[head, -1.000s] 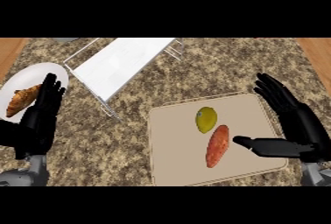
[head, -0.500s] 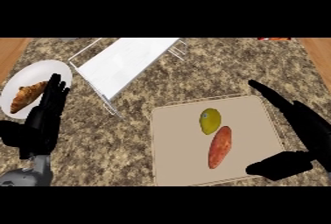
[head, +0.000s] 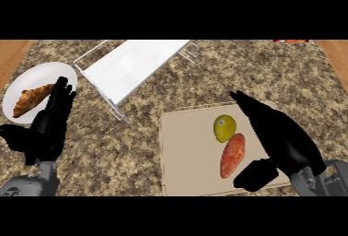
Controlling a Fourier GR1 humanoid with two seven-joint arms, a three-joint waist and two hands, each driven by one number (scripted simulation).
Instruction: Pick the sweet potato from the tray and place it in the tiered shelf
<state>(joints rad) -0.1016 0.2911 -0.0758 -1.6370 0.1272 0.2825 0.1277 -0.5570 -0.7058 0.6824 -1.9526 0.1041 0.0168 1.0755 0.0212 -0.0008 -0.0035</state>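
Over the right side of the flat beige tray (head: pixel 190 156), my right hand (head: pixel 284 140) hangs wide open, fingers straight, thumb spread low, holding nothing; I judge this spread is meant to bracket the long orange sweet potato (head: pixel 232 155), lying on the tray just beside my thumb. Beyond the tray's far left corner stands the white wire tiered shelf (head: pixel 136 64). Well left of the tray, my left hand (head: pixel 48 125) rests open, fingers up.

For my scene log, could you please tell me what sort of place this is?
Probably a kitchen counter: speckled brown stone-look worktop, a beige rectangular tray holding an orange sweet potato, and a golden croissant on a round white plate.
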